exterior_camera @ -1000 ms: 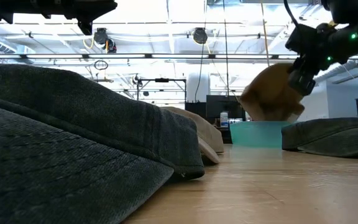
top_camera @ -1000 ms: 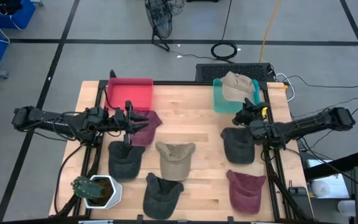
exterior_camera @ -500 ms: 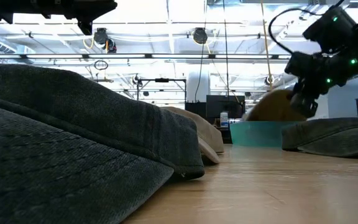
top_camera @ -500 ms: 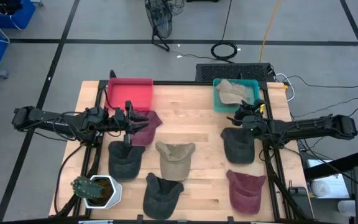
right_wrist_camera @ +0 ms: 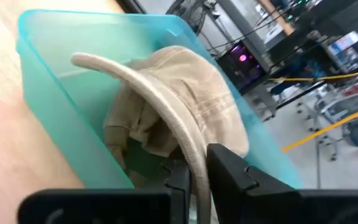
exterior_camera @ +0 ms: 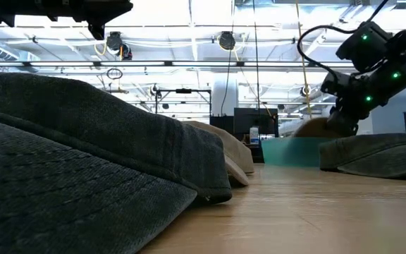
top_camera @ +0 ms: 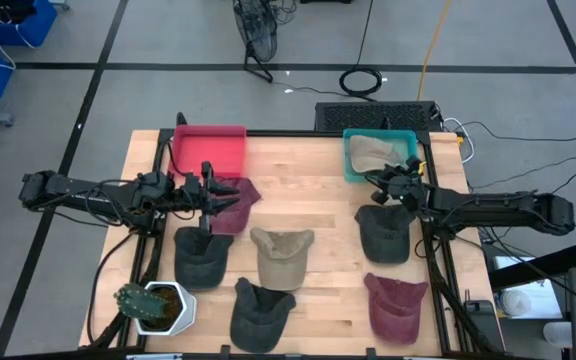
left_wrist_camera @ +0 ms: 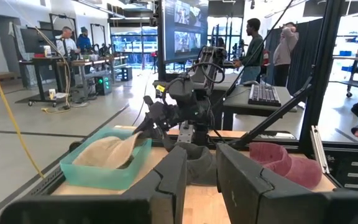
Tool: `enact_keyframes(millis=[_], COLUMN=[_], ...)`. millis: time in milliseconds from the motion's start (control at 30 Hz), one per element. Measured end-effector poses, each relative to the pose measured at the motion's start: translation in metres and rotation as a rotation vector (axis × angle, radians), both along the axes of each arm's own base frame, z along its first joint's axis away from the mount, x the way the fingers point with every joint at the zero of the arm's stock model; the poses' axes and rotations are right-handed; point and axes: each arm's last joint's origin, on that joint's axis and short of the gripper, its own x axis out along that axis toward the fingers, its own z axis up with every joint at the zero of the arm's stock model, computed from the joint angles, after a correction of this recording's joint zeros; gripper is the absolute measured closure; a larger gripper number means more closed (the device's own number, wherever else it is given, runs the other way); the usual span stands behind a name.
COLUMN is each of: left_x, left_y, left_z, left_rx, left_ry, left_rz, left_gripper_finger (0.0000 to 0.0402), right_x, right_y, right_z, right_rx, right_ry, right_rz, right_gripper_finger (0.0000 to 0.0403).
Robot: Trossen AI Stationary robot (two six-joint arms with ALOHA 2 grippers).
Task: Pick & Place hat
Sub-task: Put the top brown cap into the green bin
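Note:
A tan hat (top_camera: pixel 376 150) lies in the teal bin (top_camera: pixel 349 166) at the table's far right; in the right wrist view the tan hat (right_wrist_camera: pixel 185 87) rests against the bin's wall (right_wrist_camera: pixel 55 106). My right gripper (top_camera: pixel 388 180) is at the bin's near edge, opening around the hat's brim. In the low view the right gripper (exterior_camera: pixel 344 116) hangs just over the bin (exterior_camera: pixel 291 152). My left gripper (top_camera: pixel 208 196) waits open above a maroon hat (top_camera: pixel 233 205) on the left; its fingers (left_wrist_camera: pixel 173 180) show a gap. My right gripper is letting go of the tan hat's brim (right_wrist_camera: pixel 194 155), its edge still between the two fingers. It comes slanting from the table's right side, across the curved brim. The crown lies down in the teal bin and the brim arches up out of it toward the fingers.
A red bin (top_camera: pixel 208 150) stands at the far left. Several more hats lie on the table: dark grey (top_camera: pixel 384 232), maroon (top_camera: pixel 396 305), khaki (top_camera: pixel 281 255), two dark ones (top_camera: pixel 200 258) (top_camera: pixel 261 310). A potted plant (top_camera: pixel 153 305) is at the near left corner.
My right gripper has moved down and a little toward the table's left, lowering the tan hat from above the teal bin into it. The hat, lifted clear a second ago, now lies in the bin with the fingers starting to open around its brim.

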Motion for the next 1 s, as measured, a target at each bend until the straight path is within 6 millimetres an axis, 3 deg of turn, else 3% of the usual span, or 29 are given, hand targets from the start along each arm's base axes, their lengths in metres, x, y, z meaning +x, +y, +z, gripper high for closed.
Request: enact_keyframes(millis=[300,633,867,1000], left_x=[0.0,0.0,0.0,0.0], left_y=[0.0,0.0,0.0,0.0], left_z=[-0.002,-0.002,-0.002,-0.002], left_rx=[0.001,0.0,-0.002,0.0], left_ry=[0.018,0.018,0.018,0.018], left_rz=[0.001,0.001,0.001,0.001], left_gripper_finger=[0.0311,0.0311,0.0311,0.0311], right_x=[0.003,0.012,0.013,0.012], right_y=[0.004,0.024,0.037,0.035], right_z=[0.002,0.022,0.032,0.045], right_rx=[0.018,0.015,0.088,0.036], right_ry=[-0.086,-0.31,-0.452,-0.593], right_rz=[0.012,0.142,0.279,0.219], right_gripper_finger=[0.0307,0.0256,0.0257,0.0287])
